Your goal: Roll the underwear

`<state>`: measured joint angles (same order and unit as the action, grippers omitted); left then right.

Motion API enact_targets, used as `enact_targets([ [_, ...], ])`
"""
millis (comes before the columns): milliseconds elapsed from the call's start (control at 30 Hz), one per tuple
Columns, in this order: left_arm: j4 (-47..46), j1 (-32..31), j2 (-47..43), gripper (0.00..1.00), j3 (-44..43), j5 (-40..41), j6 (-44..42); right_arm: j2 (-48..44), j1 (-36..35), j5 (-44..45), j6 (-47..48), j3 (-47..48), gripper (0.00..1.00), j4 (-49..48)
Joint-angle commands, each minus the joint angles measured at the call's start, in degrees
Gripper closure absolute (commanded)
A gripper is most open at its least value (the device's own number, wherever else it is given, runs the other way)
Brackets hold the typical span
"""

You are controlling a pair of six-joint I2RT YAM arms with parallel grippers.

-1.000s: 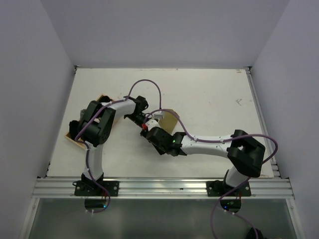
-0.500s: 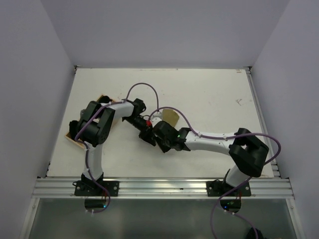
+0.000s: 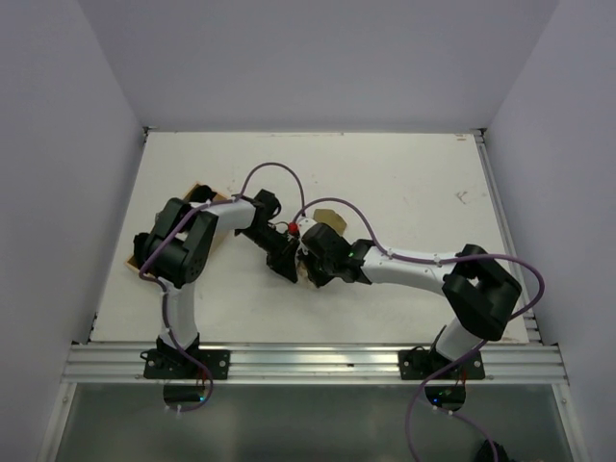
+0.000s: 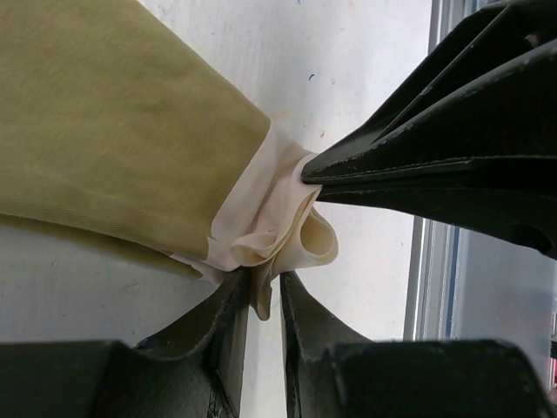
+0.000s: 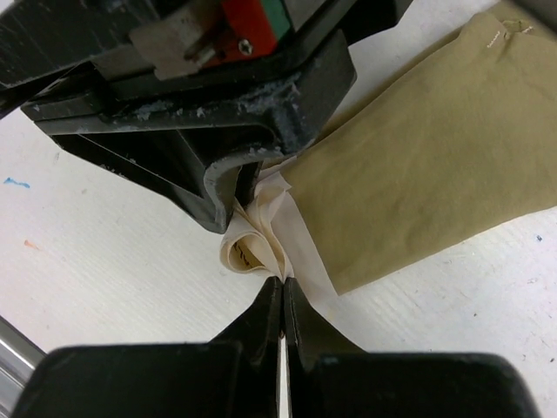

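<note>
The underwear (image 4: 104, 122) is an olive-khaki cloth lying flat on the table, with a cream band curled into a small loop (image 4: 300, 235) at its near end. It also shows in the right wrist view (image 5: 435, 157) and partly in the top view (image 3: 327, 218). My left gripper (image 4: 265, 292) is slightly open around the cream band from one side. My right gripper (image 5: 283, 292) is shut on the same cream curl (image 5: 252, 248) from the opposite side. Both grippers meet at the table's middle (image 3: 296, 252).
A tan board or box (image 3: 144, 260) with a grey item lies at the left under the left arm. The table's metal front rail (image 3: 308, 361) runs along the near edge. Purple cables arch over both arms.
The right gripper has barely moved, and it now pinches the cream band. The visible olive cloth in the top view has shrunk.
</note>
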<state>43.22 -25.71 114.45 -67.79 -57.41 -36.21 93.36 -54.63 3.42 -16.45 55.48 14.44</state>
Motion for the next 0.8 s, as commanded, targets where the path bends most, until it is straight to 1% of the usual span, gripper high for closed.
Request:
enact_targets([
  [0, -2.52, -0.21, -3.36, 0.76, -0.33, 1.33, 0.69, -0.64, 1.37, -1.75, -0.25, -0.90, 1.00, -1.95],
  [33, -2.70, 0.05, -3.62, 0.75, -0.24, 1.59, 0.87, -0.46, 1.54, -2.10, -0.25, -0.90, 1.00, -2.04],
  [100, -3.40, 0.23, -4.23, 0.71, 0.02, 1.86, 1.93, -0.20, 1.63, -2.89, -0.25, -1.34, 1.00, -2.39],
  [133, -3.67, 0.31, -4.50, 0.68, 0.03, 1.86, 2.45, -0.02, 1.72, -2.98, -0.34, -1.60, 1.00, -2.66],
  [400, -4.64, 1.72, -6.08, 0.67, 0.20, 2.39, 4.12, -0.11, 2.69, -3.24, -1.22, -2.84, 1.00, -4.33],
  [433, -4.81, 2.24, -6.43, 0.66, 0.29, 2.47, 4.47, -0.28, 3.04, -4.72, -1.39, -2.92, 1.00, -4.68],
  [500, -4.64, 2.60, -7.31, 0.66, 0.29, 3.52, 4.74, -0.37, 3.39, -5.00, -1.48, -3.19, 1.00, -4.94],
  [533, -4.73, 3.03, -7.66, 0.62, 0.55, 3.88, 5.35, -0.63, 3.48, -5.61, -1.57, -3.45, 1.00, -5.47],
  [567, -4.64, 3.30, -8.01, 0.47, 0.64, 4.06, 5.44, -0.64, 3.65, -5.79, -1.57, -3.45, 1.00, -5.56],
  [600, -4.46, 3.56, -8.54, 0.44, 0.73, 4.23, 5.62, -0.64, 3.83, -6.14, -1.57, -3.45, 1.00, -5.56],
  [767, -5.60, 5.06, -10.39, 0.46, 1.96, 3.36, 6.32, -0.29, 4.36, -7.29, -1.57, -3.37, 1.00, -6.09],
])
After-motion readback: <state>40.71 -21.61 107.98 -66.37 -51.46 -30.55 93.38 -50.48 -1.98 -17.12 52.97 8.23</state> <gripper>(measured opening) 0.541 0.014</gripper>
